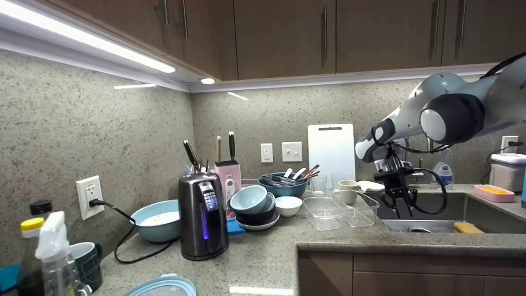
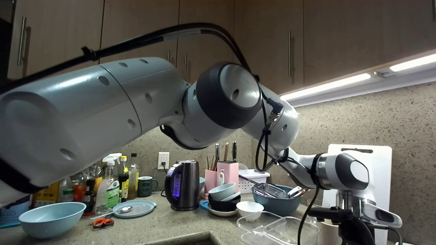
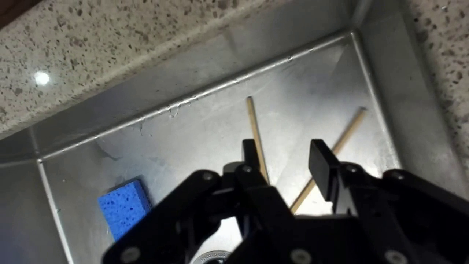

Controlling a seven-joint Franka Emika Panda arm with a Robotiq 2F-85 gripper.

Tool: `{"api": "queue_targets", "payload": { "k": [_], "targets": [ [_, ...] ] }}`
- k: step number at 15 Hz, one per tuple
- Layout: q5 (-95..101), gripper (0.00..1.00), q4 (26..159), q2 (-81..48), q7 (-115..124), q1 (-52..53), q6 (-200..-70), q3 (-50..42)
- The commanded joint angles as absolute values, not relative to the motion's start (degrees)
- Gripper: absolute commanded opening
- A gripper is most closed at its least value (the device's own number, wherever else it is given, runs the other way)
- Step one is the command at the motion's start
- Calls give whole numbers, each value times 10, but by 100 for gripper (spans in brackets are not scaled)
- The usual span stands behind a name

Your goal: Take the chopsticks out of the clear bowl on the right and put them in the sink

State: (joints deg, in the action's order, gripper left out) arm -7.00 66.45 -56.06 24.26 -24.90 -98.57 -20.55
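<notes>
Two thin tan chopsticks lie apart on the sink floor in the wrist view, one just right of centre (image 3: 254,121) and one slanting on the right (image 3: 351,128). The steel sink (image 3: 205,128) also shows in an exterior view (image 1: 487,211). My gripper (image 3: 284,156) is open and empty above the chopsticks, its fingers hiding parts of both. In an exterior view the gripper (image 1: 404,209) points down over the sink. No round clear bowl shows; two clear rectangular containers stand on the counter left of the sink, the right one (image 1: 358,213) beside the left one (image 1: 324,211).
A sponge lies in the sink, yellow in an exterior view (image 1: 468,227) and blue in the wrist view (image 3: 124,207). A beige cup (image 1: 348,192), white bowl (image 1: 288,205) and blue bowl of utensils (image 1: 283,190) stand left of the sink. The tap is behind the gripper.
</notes>
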Motion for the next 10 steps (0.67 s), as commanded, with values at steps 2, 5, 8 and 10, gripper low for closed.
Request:
{"api": "queue_targets", "payload": {
  "k": [2,5,8,10],
  "targets": [
    [-71,79,648,-553,241,-256,-965,-208],
    [-70,97,705,-492,259,-235,-992,-220],
    [-70,100,778,-408,271,-210,-1022,-238],
    [-68,100,820,-354,279,-192,-1039,-250]
  ]
}}
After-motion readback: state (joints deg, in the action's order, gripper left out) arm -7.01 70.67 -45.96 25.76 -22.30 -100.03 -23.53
